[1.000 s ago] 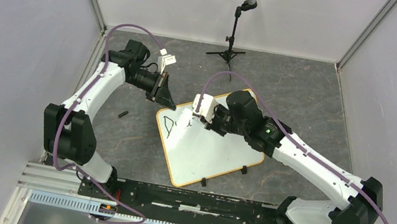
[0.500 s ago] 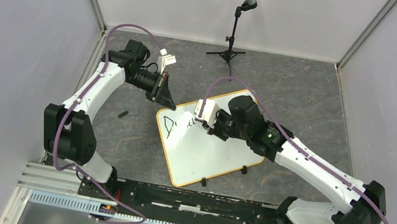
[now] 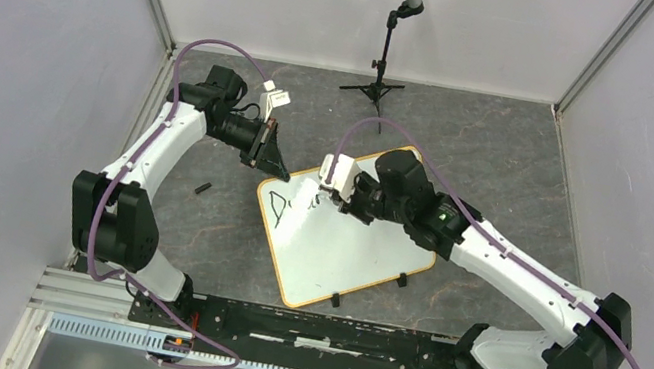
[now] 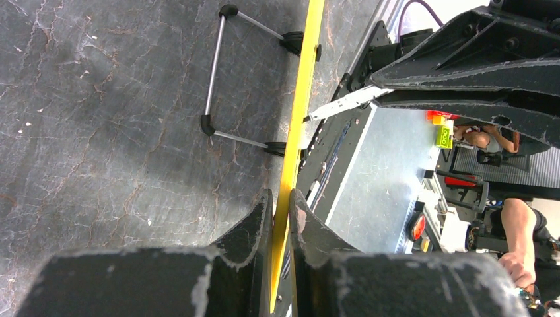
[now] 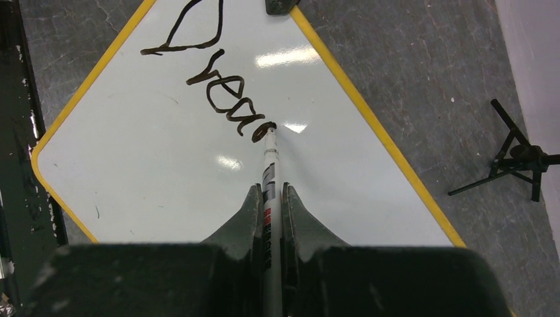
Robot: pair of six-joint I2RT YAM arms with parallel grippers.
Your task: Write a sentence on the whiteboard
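The whiteboard (image 3: 352, 250) lies tilted on the dark table, white with a yellow-orange rim. My left gripper (image 3: 271, 168) is shut on its far left corner; in the left wrist view the yellow rim (image 4: 300, 99) runs edge-on between the jaws of the left gripper (image 4: 281, 195). My right gripper (image 5: 269, 188) is shut on a white marker (image 5: 271, 168), its tip touching the board. The sentence (image 5: 214, 86) reads "Drea" in black, with a further stroke begun at the marker tip. From above, the right gripper (image 3: 339, 197) hovers over the board's upper part beside the lettering (image 3: 284, 205).
A black tripod (image 3: 379, 82) stands at the back of the table, also seen in the right wrist view as the tripod (image 5: 522, 158). A small black cap (image 3: 201, 188) lies left of the board. Two black clips (image 3: 401, 280) sit on the board's near edge. Grey walls enclose the table.
The right gripper with the marker swung slightly right, then back left, and the lettering after the "D" has grown. The left arm has held still on the board's corner.
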